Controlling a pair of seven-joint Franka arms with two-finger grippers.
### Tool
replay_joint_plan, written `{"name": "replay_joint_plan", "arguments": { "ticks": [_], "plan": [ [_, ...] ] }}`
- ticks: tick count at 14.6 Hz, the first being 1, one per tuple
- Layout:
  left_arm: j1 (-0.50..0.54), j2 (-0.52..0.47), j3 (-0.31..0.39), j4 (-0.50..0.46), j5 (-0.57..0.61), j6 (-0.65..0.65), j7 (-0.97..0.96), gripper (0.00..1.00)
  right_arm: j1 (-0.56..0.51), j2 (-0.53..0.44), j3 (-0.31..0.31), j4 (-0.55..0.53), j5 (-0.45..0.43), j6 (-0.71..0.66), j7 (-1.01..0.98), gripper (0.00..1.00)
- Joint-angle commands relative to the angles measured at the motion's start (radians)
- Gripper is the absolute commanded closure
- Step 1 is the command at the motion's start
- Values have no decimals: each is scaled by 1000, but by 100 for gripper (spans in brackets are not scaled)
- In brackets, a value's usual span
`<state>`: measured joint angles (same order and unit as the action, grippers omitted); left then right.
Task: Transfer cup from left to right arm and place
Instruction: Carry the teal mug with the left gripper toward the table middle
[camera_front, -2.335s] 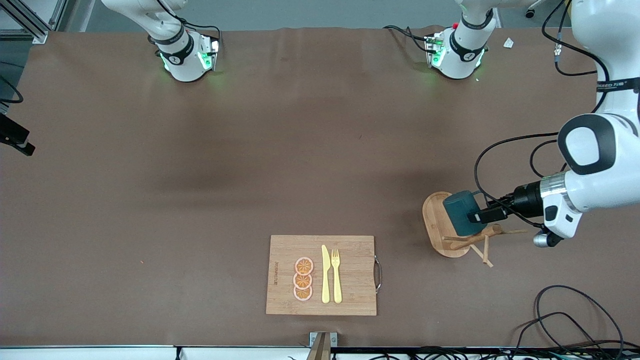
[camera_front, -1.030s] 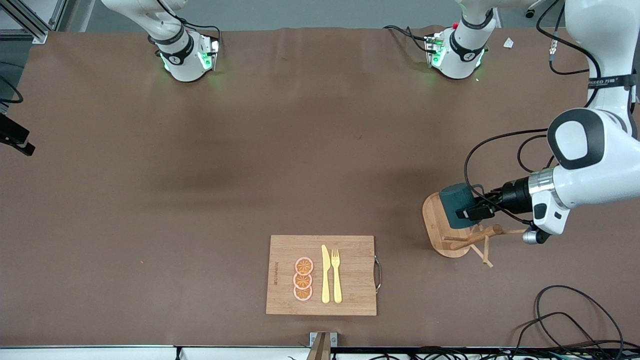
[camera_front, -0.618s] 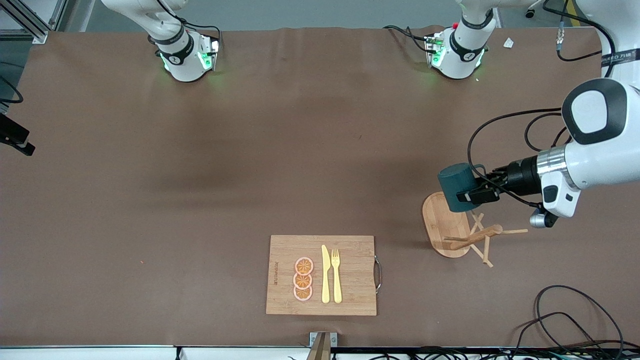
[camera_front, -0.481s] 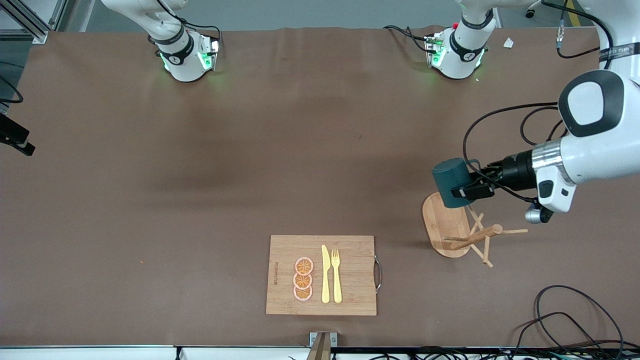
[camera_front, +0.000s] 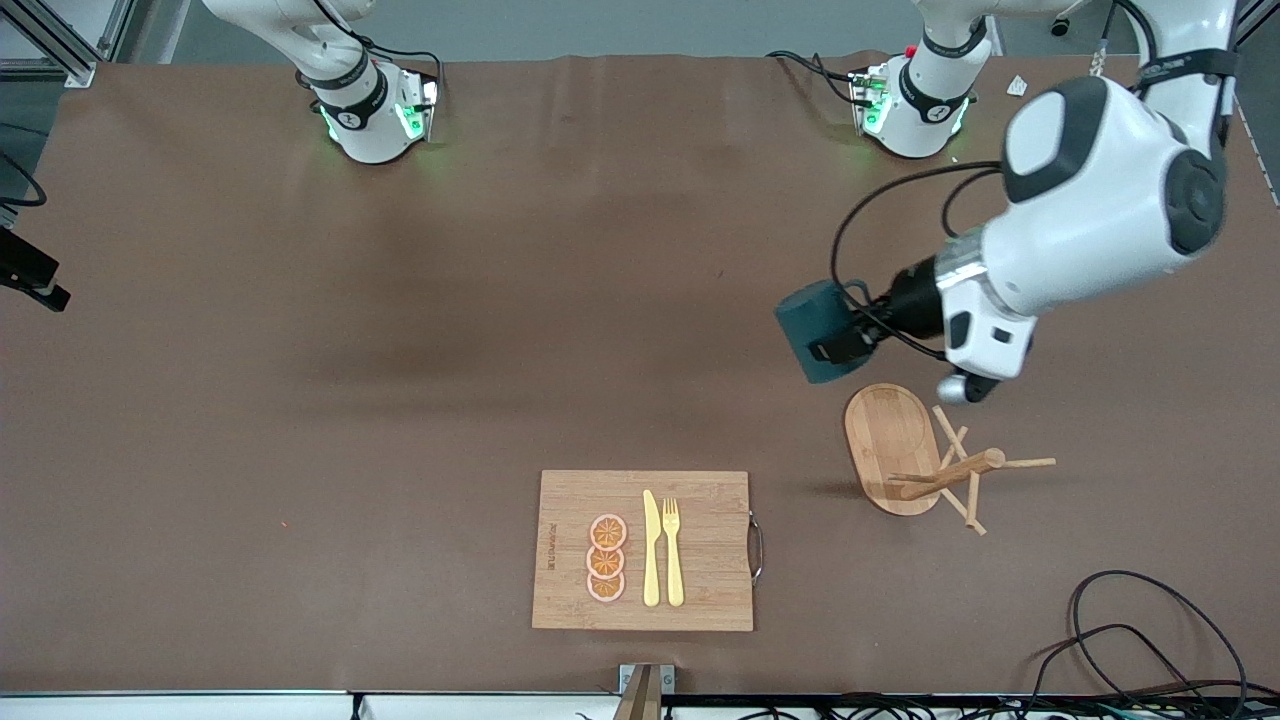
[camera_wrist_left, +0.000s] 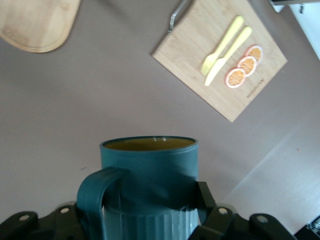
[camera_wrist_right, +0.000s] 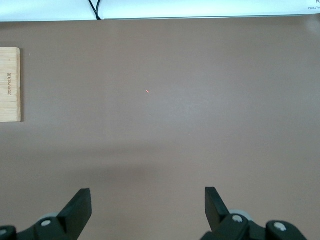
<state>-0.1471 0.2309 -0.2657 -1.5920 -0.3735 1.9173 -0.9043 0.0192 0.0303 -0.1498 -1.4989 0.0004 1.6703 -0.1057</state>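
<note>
left gripper (camera_front: 838, 348) clamped on cup (camera_front: 815, 330), up over table beside peg rack (camera_front: 915, 455); right gripper (camera_wrist_right: 147, 202) waiting, fingers spread wide.

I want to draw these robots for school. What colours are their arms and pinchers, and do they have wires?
Both arms are glossy white with rounded joints. The left arm has black caps and bands, a silver ring at its wrist and loose black cables looping along it. Green lights glow at both bases, like the right arm's base. The left gripper and the right gripper are black, with blocky fingers and small screws.
</note>
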Motion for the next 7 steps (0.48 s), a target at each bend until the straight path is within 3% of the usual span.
{"name": "replay_joint_plan", "arguments": {
  "ticks": [1,7],
  "plan": [
    [-102,30,0,23,173,64,-92,48,-15,-13,10,-9,16,-4,-12,0],
    [-365,111,0,23,566,184,-332,52,-15,-12,10,-9,16,-4,-14,0]
  ]
}}
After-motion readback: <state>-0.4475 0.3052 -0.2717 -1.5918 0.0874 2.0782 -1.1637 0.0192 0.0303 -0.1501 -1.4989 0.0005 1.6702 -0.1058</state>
